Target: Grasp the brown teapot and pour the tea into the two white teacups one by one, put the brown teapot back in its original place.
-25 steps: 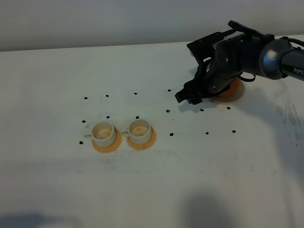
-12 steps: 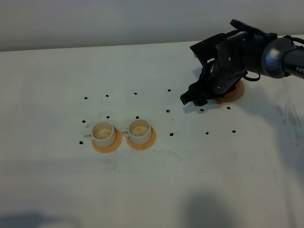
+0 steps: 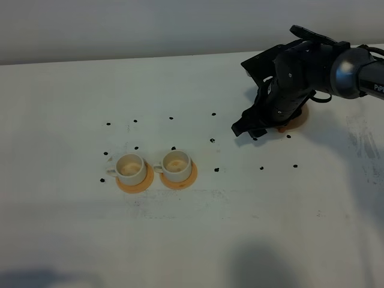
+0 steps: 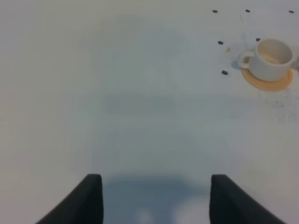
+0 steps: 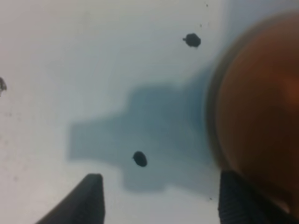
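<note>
Nearest you, your left hand (image 4: 155, 181) hangs released over a bare patch of the table (image 3: 72, 240), its two fingers spread with nothing between them. From its wrist camera you see one teacup off to the side, well apart from the hand.

Further out, at mid-table, the two white teacups stand upright side by side, close but not touching. The left teacup (image 3: 130, 167) sits on an orange coaster (image 3: 133, 183), and the right teacup (image 3: 176, 163) sits on its own coaster (image 3: 182, 179). Both handles point toward the left of the high view, and both cups are tan inside. Small black dots (image 3: 216, 170) are scattered on the table around and beyond them.

Farthest away, on the right, your right hand (image 3: 247, 127) hovers low over the table, released, fingers wide with only table and shadow between them. The brown teapot (image 5: 257, 116) lies just beside one finger, a blurred reddish-brown round shape, not grasped. In the high view the arm covers it; only a tan-orange edge (image 3: 298, 118) shows there, and you cannot tell whether that is pot or saucer.
</note>
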### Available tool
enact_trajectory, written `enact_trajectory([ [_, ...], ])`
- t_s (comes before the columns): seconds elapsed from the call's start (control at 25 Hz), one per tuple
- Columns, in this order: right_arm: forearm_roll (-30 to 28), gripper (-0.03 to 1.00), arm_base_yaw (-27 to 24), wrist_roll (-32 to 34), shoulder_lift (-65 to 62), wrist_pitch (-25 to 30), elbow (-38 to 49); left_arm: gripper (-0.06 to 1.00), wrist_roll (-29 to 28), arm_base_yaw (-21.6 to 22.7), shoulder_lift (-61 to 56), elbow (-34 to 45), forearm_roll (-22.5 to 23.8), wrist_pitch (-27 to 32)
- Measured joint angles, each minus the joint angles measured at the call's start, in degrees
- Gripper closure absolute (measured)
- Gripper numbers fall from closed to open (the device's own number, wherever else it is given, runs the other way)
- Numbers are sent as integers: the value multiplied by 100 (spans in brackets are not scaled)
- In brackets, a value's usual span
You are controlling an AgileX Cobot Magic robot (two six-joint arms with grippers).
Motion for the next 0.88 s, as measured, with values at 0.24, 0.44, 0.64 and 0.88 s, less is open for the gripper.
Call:
enact_trajectory([
  [0.24,-188,43,0,0,0,166,0,44,0,0,0,0,0,0],
  [0.44,-236,43,0,0,0,246,0,44,0,0,0,0,0,0],
  [0.64,-127,43,0,0,0,241,0,44,0,0,0,0,0,0],
  [0.88,92,43,73,-5,-280,143,5,44,0,0,0,0,0,0],
])
